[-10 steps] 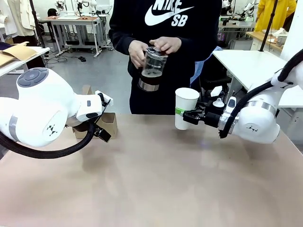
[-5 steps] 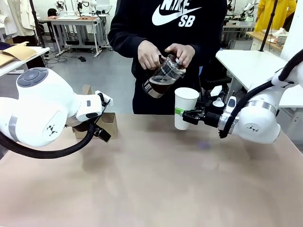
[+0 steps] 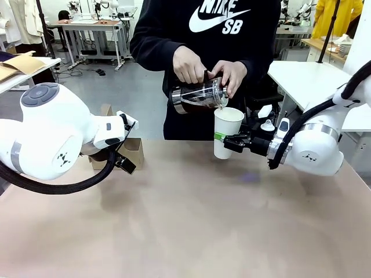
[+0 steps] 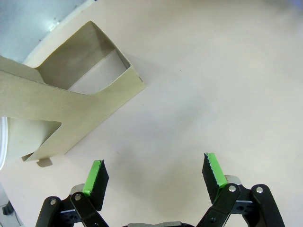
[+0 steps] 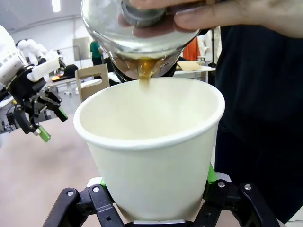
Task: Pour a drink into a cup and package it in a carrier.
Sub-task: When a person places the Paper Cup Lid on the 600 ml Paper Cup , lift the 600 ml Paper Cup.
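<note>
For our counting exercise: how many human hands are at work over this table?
2: one hand grips the jug's body, the other hand holds its lid end above the cup. None seem hidden.

Brown drink (image 5: 144, 78) stream into upright white cup (image 5: 156, 161)

On the left part of the table (image 3: 191, 226) the left arm (image 3: 52, 136) hides most of the carrier (image 3: 135, 152); the left wrist view cuts it off at the picture's left. The jug (image 5: 142, 33) runs off the right wrist view's top, and the wall of the cup (image 5: 151, 161) hides how full it is.
</note>
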{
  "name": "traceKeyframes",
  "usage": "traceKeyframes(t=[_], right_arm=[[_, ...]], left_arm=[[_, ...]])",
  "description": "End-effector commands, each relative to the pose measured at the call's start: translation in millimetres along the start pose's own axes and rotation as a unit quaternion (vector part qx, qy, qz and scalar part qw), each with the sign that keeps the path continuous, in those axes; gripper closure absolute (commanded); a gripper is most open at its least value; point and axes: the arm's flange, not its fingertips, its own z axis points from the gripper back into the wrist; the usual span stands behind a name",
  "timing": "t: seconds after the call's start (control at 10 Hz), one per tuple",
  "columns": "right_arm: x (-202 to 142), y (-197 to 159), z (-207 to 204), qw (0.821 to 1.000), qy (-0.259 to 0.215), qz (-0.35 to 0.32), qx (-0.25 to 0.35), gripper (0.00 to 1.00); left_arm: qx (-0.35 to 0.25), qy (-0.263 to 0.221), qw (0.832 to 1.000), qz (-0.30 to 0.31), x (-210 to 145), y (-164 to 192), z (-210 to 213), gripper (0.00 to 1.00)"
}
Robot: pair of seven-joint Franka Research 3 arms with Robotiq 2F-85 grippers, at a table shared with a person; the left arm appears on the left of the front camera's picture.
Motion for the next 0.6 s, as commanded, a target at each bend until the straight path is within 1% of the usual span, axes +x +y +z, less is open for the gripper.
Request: traceKeyframes(t=[0.0,0.5], right_arm=[[3.2,4.5,2.4,1.0,-0.001,0.001,-0.001,0.23],[3.2,4.5,2.4,1.0,-0.001,0.001,-0.001,0.23]], left_arm=[[-0.001,-0.001,1.0,0.001,-0.2,0.4,0.5,0.0],[-0.001,-0.001,1.0,0.001,-0.2,0.4,0.5,0.0]])
